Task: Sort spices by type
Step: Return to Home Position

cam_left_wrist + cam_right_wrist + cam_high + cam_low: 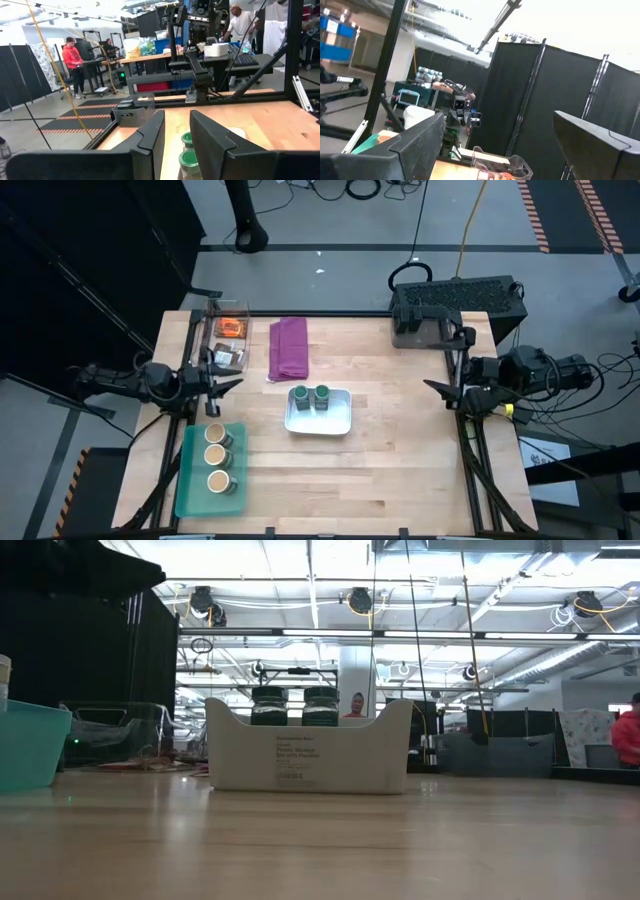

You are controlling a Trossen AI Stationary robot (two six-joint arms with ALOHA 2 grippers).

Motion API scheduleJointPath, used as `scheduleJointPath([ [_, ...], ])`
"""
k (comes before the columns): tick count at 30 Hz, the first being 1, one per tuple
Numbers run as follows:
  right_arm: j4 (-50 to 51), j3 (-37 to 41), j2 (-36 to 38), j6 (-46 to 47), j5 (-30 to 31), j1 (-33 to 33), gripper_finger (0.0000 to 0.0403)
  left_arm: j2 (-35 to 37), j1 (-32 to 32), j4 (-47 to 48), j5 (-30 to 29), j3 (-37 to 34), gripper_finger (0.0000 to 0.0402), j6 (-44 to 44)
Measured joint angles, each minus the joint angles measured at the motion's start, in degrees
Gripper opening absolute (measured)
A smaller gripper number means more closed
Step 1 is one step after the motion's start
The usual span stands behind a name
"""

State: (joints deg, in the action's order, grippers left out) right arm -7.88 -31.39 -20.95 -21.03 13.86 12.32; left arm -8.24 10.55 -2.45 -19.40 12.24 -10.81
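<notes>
Two green-lidded spice jars stand upright in a white tray at the table's middle; they also show in the low view. Three tan-lidded jars stand in a row in a teal tray at the near left. An orange packet and a dark brown packet lie in a clear container at the far left. My left gripper hovers mostly closed at the left edge, pointing toward the green-lidded jars. My right gripper hovers wide open at the right edge.
A folded purple cloth lies flat beside the clear container. A black box stands at the far right corner. Bare wood shows on the table's near half and right side. People stand in the room beyond the table.
</notes>
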Motion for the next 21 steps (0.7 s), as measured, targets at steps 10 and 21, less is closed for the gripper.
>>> scheduleJointPath([
  [10,-5.99,9.27,7.07,0.67,4.21,-0.02,0.0352,1.61,0.0,0.6,0.0,-0.49,0.0097,0.0],
  [21,-13.53,21.78,16.22,2.19,5.8,-0.07,0.0352,1.59,0.0,1.63,-0.48,-0.51,0.0097,0.54],
])
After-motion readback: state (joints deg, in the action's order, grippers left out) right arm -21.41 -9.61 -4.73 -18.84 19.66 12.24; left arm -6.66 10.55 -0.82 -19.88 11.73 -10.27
